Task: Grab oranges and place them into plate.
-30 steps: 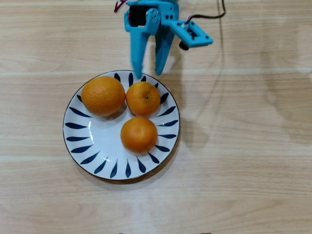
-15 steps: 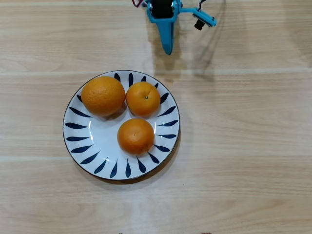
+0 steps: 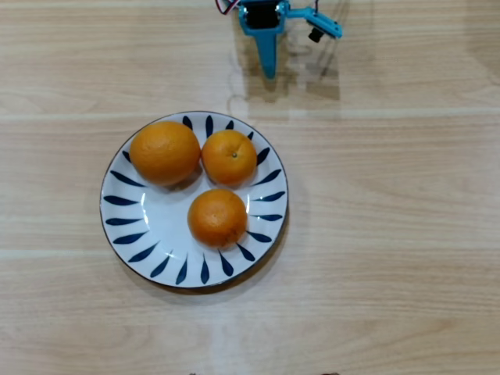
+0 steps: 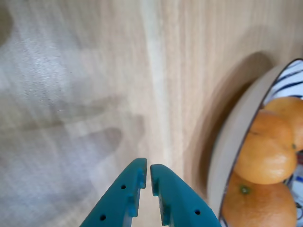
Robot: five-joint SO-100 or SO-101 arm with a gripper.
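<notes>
Table: pale wood-grain table [image 3: 391, 234], bare all round the plate in the overhead view, no clutter.
Plate: plate [image 3: 125, 226] sits left of centre in the overhead view; its rim [image 4: 227, 142] shows at the right edge of the wrist view.
Oranges: all three are on the plate. Large orange [image 3: 165, 152] is upper left, a small orange [image 3: 230, 157] touches it on the right, and the third orange [image 3: 217, 218] sits below, near both.
My fingers: gripper [image 3: 268, 69] is at the top edge of the overhead view, clear of the plate. The tips are nearly together with a thin slit between them, holding nothing [image 4: 145, 176].
Task status: looks done to me, no orange left on the table.
Risk 1: if I swing low back toward the plate, my tips could clip the near rim and shove or tip it; the fruit is round and would roll.
Risk 2: the third orange lies nearest the lower-right rim, so a plate nudge likely sends that one off first.
Open room: wide free wood right of and below the plate.
Edges: no table edge visible in either view, so I cannot judge the margin.
</notes>
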